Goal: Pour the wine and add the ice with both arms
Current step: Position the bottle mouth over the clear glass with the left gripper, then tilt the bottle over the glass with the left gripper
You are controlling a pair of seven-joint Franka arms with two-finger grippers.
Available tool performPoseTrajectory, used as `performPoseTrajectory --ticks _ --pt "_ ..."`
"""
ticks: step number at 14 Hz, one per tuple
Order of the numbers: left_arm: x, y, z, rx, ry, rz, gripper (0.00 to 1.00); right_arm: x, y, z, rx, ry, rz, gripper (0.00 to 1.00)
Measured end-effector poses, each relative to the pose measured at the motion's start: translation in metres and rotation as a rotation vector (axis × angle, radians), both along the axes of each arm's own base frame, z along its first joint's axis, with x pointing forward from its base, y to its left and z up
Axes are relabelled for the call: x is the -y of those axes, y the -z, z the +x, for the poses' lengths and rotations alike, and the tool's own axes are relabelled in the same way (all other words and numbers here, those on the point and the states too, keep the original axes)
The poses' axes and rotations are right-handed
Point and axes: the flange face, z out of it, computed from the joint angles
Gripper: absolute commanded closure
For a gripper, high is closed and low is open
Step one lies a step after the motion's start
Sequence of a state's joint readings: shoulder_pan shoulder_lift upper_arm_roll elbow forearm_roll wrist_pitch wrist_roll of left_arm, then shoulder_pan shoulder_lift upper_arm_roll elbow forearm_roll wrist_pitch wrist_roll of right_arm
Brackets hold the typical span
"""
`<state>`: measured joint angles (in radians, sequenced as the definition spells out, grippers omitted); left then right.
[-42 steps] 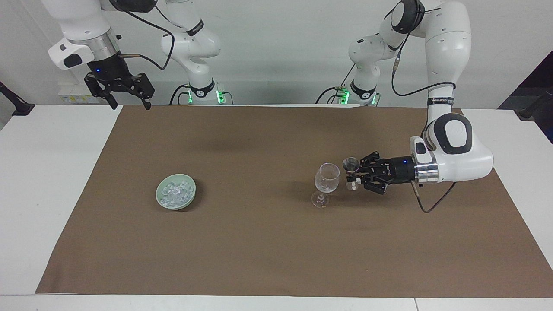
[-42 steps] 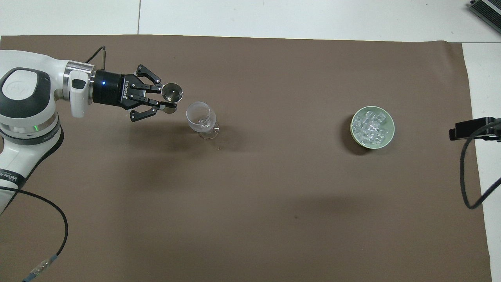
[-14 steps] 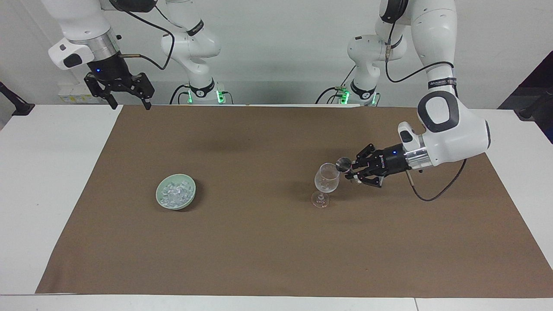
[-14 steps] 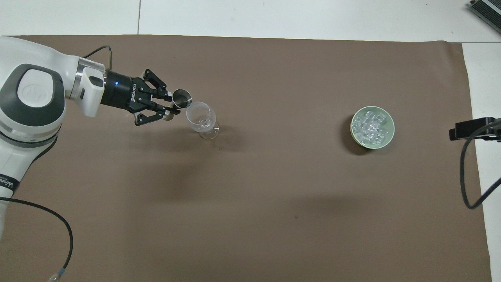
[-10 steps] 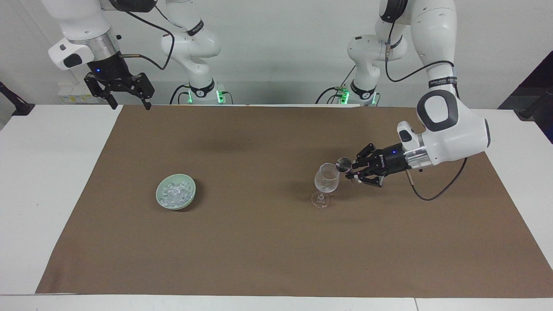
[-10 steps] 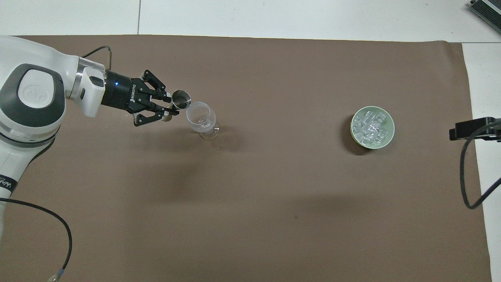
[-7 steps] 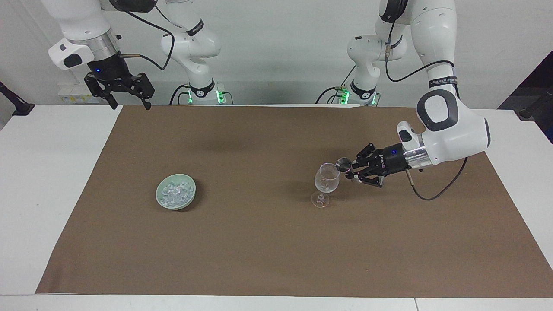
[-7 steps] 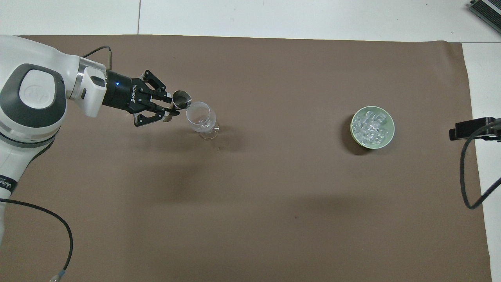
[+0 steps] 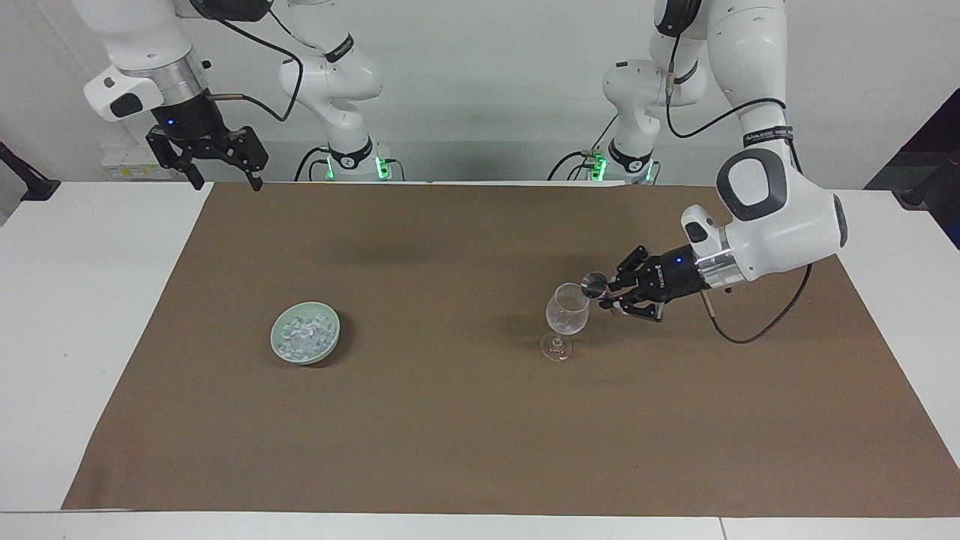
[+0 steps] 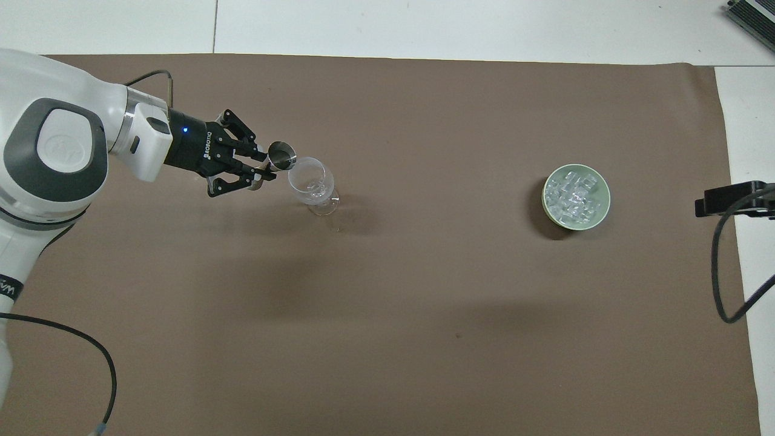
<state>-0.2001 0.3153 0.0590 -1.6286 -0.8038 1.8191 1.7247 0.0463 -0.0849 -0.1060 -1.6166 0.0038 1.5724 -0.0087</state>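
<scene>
The left gripper point(image 9: 604, 295) pinches a small metal measuring cup point(image 9: 594, 283), a double-ended jigger by the look of it, tipped with its mouth at the rim of the clear stemmed wine glass point(image 9: 566, 309). The glass stands upright on the brown mat point(image 9: 465, 435) toward the left arm's end of the table. The ice point(image 9: 304, 334) lies heaped in a pale green bowl point(image 9: 279, 346) toward the right arm's end, well apart from the glass. The right gripper point(image 9: 222, 178) waits above the mat's side edge, beyond the ice bowl, fingers spread.
</scene>
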Motion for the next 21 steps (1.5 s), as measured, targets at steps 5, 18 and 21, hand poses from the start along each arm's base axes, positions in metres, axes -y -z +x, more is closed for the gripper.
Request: performPoseTrajectory --ticks 5,18,21 --pt "0.002 0.0 -0.001 -0.008 -0.016 0.056 1.0 0.0 0.0 0.0 0.0 0.0 0.0 0.0" --pt "0.022 -0.024 -0.007 0.011 -0.024 0.151 1.0 0.0 0.0 0.0 0.0 0.0 0.0 0.0" --pt "0.025 -0.022 -0.008 0.008 -0.018 0.189 1.0 0.0 0.0 0.0 0.0 0.0 0.0 0.0"
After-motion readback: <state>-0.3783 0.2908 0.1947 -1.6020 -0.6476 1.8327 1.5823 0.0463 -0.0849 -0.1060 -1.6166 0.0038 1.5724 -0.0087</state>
